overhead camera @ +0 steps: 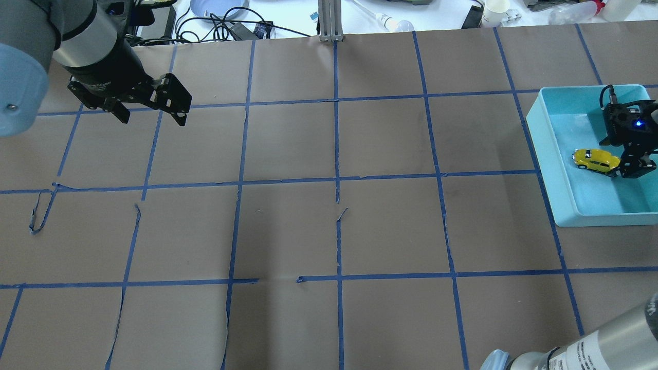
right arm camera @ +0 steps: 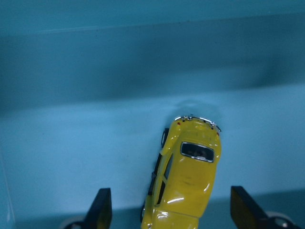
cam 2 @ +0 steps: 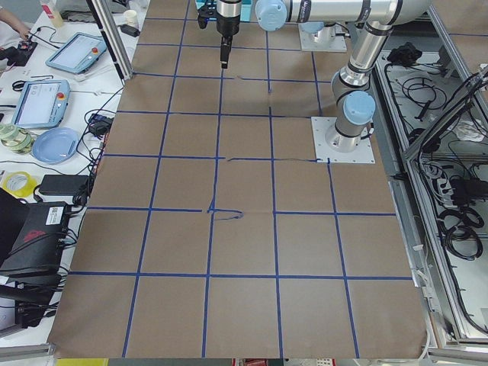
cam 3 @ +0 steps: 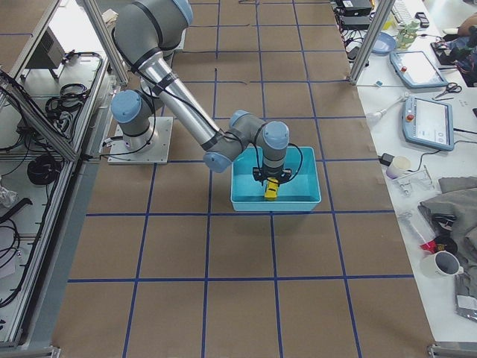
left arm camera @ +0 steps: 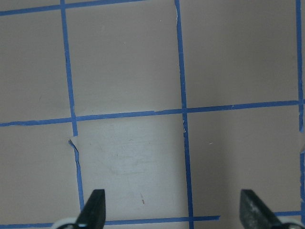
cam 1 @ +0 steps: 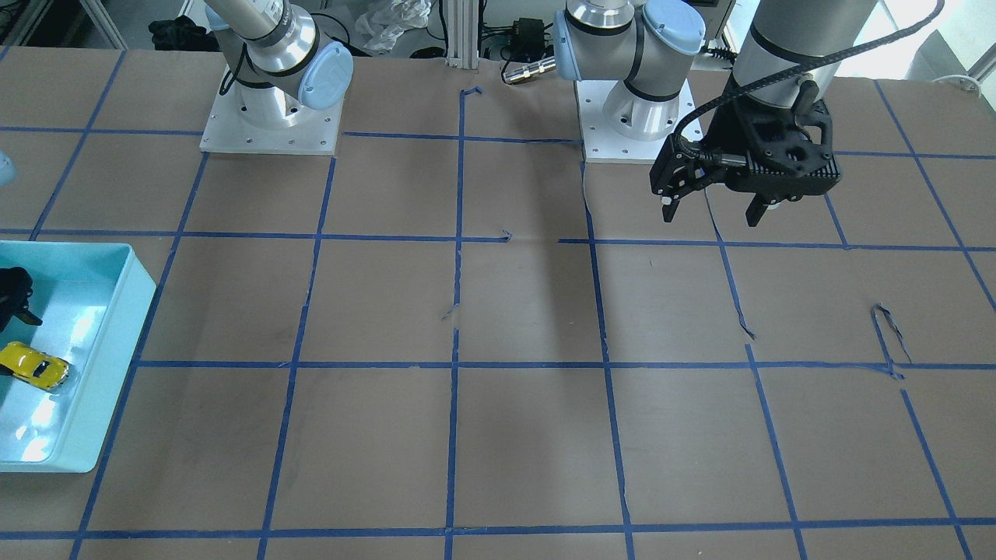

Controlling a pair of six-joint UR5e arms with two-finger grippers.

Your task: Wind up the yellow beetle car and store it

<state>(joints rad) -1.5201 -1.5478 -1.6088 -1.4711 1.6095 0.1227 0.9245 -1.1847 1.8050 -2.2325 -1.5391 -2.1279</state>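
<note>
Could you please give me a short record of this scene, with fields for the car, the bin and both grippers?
Car: yellow toy car, lying in the bin
Bin: light blue bin, on the table at the robot's right
Right gripper: down in the bin, jaws open either side of the car, not gripping it
Left gripper: over the table, jaws open, empty
Stage: car already in the bin

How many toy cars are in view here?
1. The car lies in the bin, at the open right end effector. None visible elsewhere.
</note>
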